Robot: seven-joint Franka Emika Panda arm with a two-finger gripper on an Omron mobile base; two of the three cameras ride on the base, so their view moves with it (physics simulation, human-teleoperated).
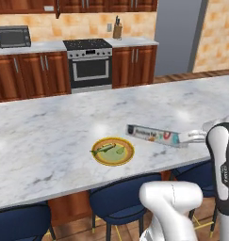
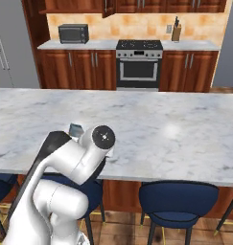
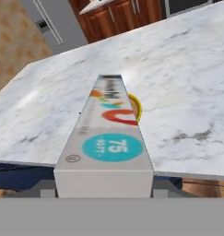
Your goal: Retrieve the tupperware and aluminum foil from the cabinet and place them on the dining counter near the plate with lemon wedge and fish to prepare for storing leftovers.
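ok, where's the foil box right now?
The aluminum foil lies lengthwise over the dining counter in the left base view, just right of the plate, its right end at the gripper near the counter's front edge.

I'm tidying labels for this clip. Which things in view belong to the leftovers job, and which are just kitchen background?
Belong to the job:
aluminum foil, lying on the dining counter, its near end at the gripper
plate with greenish food

Just background:
toaster oven
stove
knife block
blue stools
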